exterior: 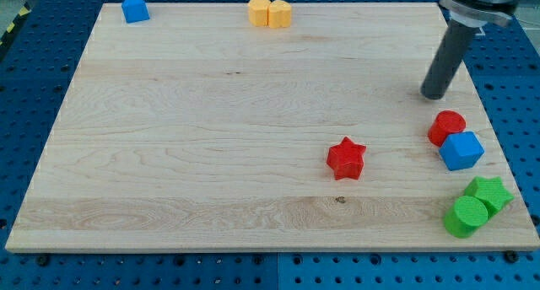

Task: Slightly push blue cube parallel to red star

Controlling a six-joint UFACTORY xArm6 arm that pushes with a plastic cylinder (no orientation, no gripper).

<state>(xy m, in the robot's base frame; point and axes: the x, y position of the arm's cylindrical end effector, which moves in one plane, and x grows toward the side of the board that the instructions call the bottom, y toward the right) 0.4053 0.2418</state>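
The blue cube (461,150) lies near the board's right edge, touching a red cylinder (446,126) just above and left of it. The red star (346,158) lies to the cube's left, a clear gap between them. My tip (434,94) stands on the board above the red cylinder, a short way up and left of the blue cube, touching neither block.
A green star (490,193) and green cylinder (466,216) sit together at the lower right corner. A blue triangular block (134,8) is at the top left. A yellow heart-like block (269,13) lies at the top middle. The wooden board (211,138) rests on a blue perforated table.
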